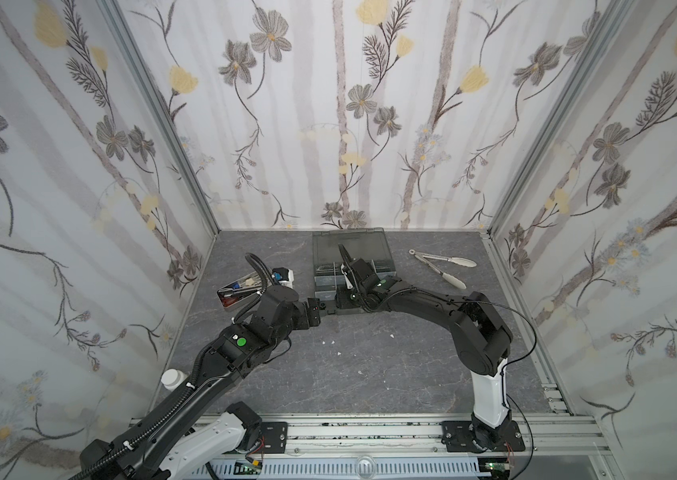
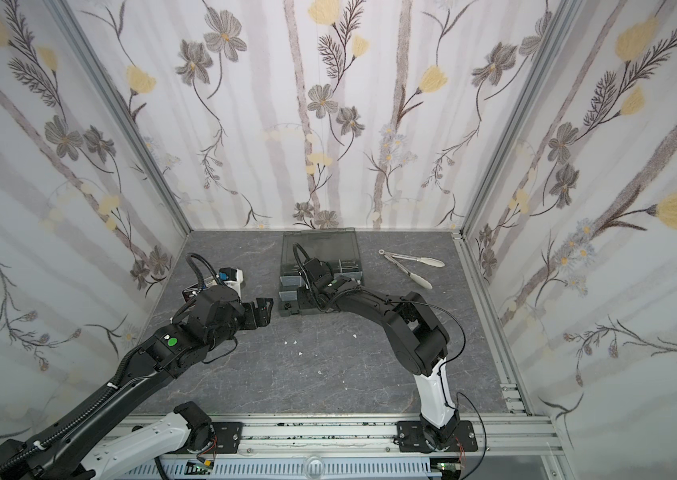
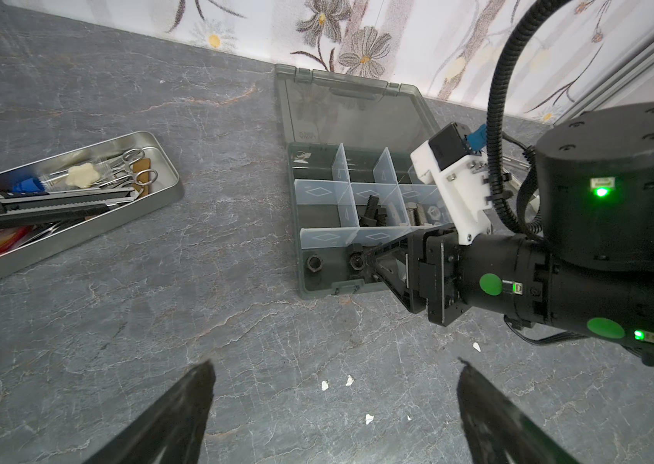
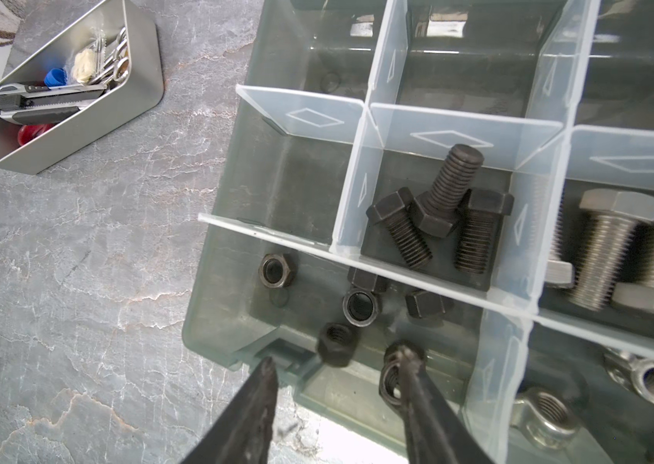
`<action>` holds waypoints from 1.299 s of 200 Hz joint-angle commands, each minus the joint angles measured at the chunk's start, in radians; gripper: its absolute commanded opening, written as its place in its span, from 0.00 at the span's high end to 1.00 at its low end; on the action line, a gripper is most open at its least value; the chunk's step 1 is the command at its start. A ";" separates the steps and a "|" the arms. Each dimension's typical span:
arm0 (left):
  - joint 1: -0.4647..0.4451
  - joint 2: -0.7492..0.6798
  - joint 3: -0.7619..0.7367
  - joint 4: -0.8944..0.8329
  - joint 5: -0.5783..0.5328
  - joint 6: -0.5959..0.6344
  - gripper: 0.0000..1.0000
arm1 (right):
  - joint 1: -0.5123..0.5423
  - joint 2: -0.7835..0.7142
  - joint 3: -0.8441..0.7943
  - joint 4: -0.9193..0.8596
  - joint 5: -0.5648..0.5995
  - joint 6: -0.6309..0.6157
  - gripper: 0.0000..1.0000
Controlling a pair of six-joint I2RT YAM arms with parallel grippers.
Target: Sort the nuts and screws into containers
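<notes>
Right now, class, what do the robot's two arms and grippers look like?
The left arm and right arm are mostly black, each with a white lower link, a ribbed black cable hose and round green stickers. The right wrist bears a white camera mount. The left gripper and right gripper have dark, tapering, pointed fingers.

In both top views the right arm covers the near half of the organizer box, so what lies there is out of sight. The left arm hides part of the metal tray.

In the right wrist view one of the silver screws runs off the frame edge. A black nut sits partly behind one of the fingers, perhaps touching it.

The white flecks on the desk are too small to name.
</notes>
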State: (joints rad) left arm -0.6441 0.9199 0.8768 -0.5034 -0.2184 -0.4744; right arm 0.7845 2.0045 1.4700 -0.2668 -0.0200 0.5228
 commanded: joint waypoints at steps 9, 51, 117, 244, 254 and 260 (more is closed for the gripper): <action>0.002 -0.007 0.001 0.012 -0.087 -0.007 0.05 | -0.001 -0.059 -0.001 0.006 0.027 -0.007 0.44; 0.040 -0.023 0.016 0.036 -0.201 0.008 0.03 | -0.025 -0.258 -0.144 0.086 0.099 -0.052 0.43; 0.059 -0.147 -0.058 0.168 -0.340 0.043 0.00 | -0.164 -0.736 -0.574 0.280 0.172 -0.088 0.36; 0.135 -0.183 -0.584 1.085 -0.425 0.441 0.00 | -0.321 -1.105 -1.218 0.874 0.713 -0.320 0.00; 0.195 -0.126 -0.586 1.127 -0.372 0.422 0.00 | -0.348 -1.092 -1.236 0.923 0.714 -0.337 0.00; 0.233 -0.086 -0.579 1.133 -0.334 0.409 0.00 | -0.359 -1.081 -1.245 0.949 0.718 -0.354 0.00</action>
State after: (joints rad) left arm -0.5014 0.7460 0.3065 0.3397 -0.6094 -0.0994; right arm 0.4603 0.9054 0.2565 0.4530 0.6022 0.2398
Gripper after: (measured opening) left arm 0.998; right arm 0.996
